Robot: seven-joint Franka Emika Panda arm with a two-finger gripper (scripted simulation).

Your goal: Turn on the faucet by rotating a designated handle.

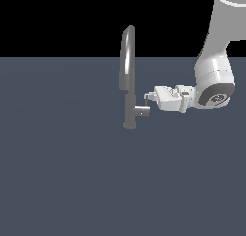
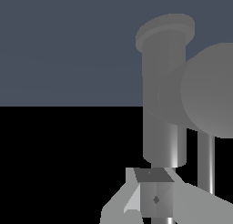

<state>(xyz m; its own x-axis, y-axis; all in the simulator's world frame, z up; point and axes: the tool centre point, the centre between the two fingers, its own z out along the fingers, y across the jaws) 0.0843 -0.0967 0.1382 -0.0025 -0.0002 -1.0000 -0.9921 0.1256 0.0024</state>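
The faucet [image 1: 129,86] stands upright in the middle of the exterior view, a slim grey column with a high arched spout and a small round base. The handle [image 1: 141,110] is a short stub jutting from the lower column toward the exterior view's right, with a thin lever at its tip. My gripper [image 1: 146,98] reaches in level from the right, its fingertips just above the stub's end, at the lever. The fingers look shut with nothing between them. In the wrist view the faucet [image 2: 164,104] and the handle's round end [image 2: 211,91] are close ahead of my gripper [image 2: 154,193].
The faucet stands on a flat dark grey-blue floor [image 1: 72,172]. My white arm [image 1: 214,81] comes down from the upper right of the exterior view. The background above the floor is black.
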